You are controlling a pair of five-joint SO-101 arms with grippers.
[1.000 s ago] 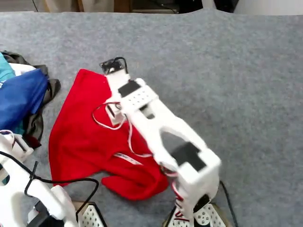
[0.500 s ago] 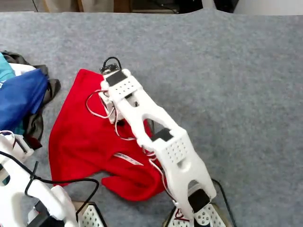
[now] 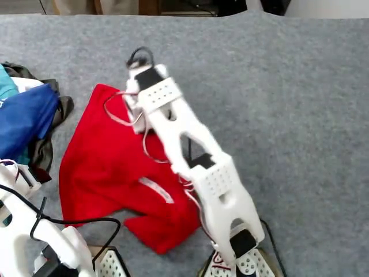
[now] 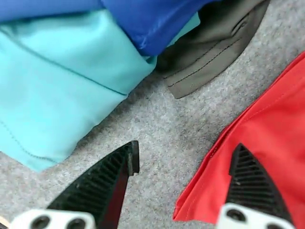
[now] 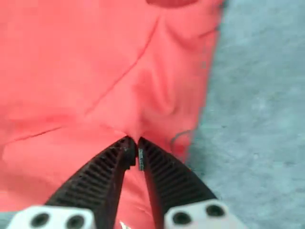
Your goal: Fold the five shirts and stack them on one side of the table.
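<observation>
A red shirt (image 3: pixel 98 167) lies spread and crumpled on the grey table (image 3: pixel 277 104), left of centre. My right gripper (image 3: pixel 137 112) sits over the shirt's far part, shut, with a pinch of red fabric (image 5: pixel 71 71) caught between its tips (image 5: pixel 134 142). The left gripper (image 4: pixel 183 162) hangs open over bare table, between the red shirt's edge (image 4: pixel 276 119) and a heap of other shirts. That heap at the left edge holds a blue shirt (image 3: pixel 23 118), a teal one (image 4: pixel 57 76) and a dark grey one (image 4: pixel 214 43).
The left arm (image 3: pixel 23 213) stands at the near left corner with a black cable looping by its base. The right arm's body (image 3: pixel 202 173) spans part of the red shirt. The grey table runs bare to the right and far side.
The right arm has stretched toward the far side, and its gripper has shut on the red fabric; the shirt's near lobe and label shifted. The left arm has not moved.
</observation>
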